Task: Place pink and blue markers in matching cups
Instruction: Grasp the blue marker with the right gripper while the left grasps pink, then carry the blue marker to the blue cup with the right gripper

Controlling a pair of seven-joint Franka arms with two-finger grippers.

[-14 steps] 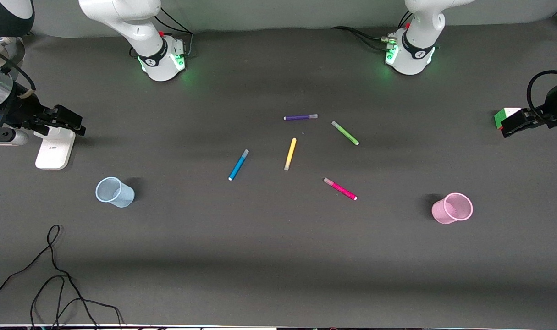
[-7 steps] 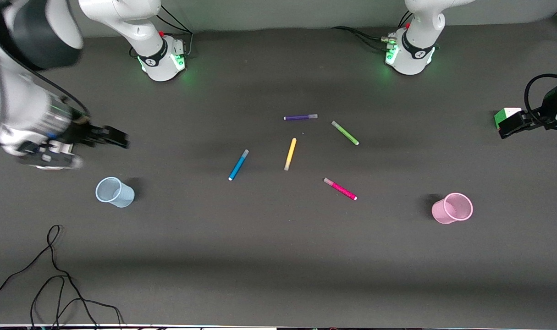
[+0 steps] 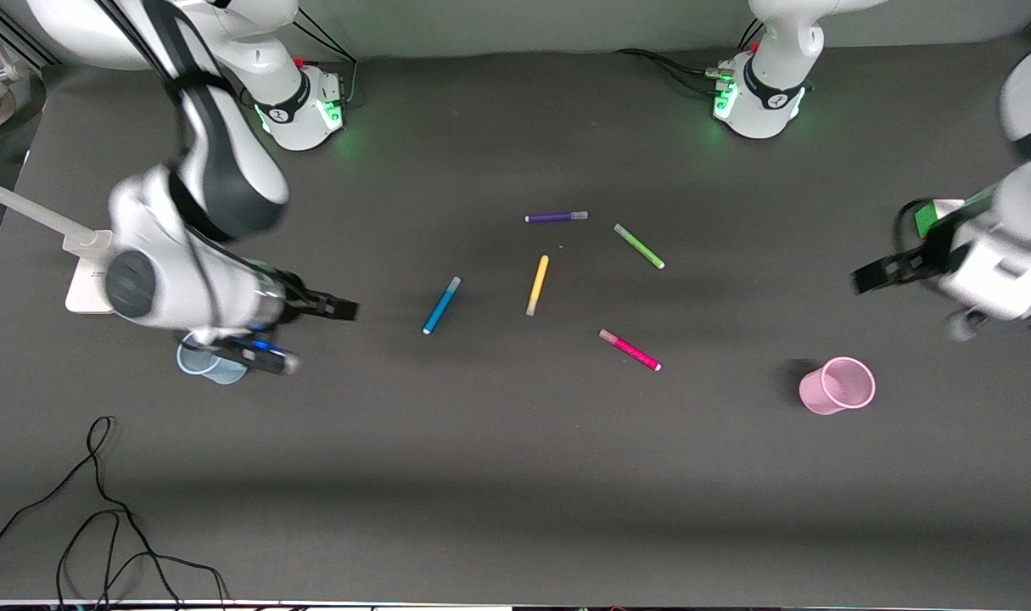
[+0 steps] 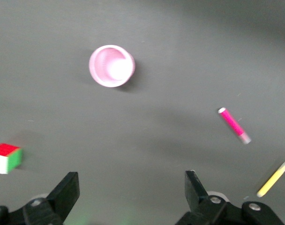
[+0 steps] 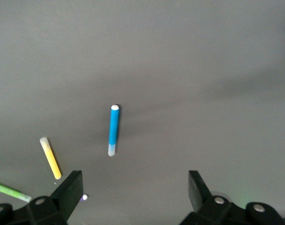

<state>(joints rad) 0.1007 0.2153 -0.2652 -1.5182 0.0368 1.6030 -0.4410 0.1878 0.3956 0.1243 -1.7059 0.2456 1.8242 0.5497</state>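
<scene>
The blue marker [image 3: 441, 305] lies on the dark table mid-way along, also seen in the right wrist view [image 5: 114, 129]. The pink marker [image 3: 630, 350] lies nearer the front camera, toward the left arm's end, and shows in the left wrist view [image 4: 234, 125]. The pale blue cup [image 3: 194, 363] stands upright, partly hidden under the right arm. The pink cup [image 3: 837, 386] stands upright, also visible in the left wrist view [image 4: 112, 65]. My right gripper [image 3: 343, 310] [image 5: 133, 192] is open and empty, between the blue cup and the blue marker. My left gripper [image 3: 865, 278] [image 4: 131, 192] is open and empty, over bare table near the pink cup.
Purple [image 3: 556, 217], yellow [image 3: 537, 285] and green [image 3: 639, 246] markers lie among the two task markers. A coloured cube [image 3: 932, 214] [image 4: 5, 158] sits by the left arm. A white stand [image 3: 86, 276] is at the right arm's end. Black cables [image 3: 99, 509] lie near the front edge.
Both arms have swung in from the table's ends toward the middle. The right arm now covers part of the blue cup. Markers and cups have not moved.
</scene>
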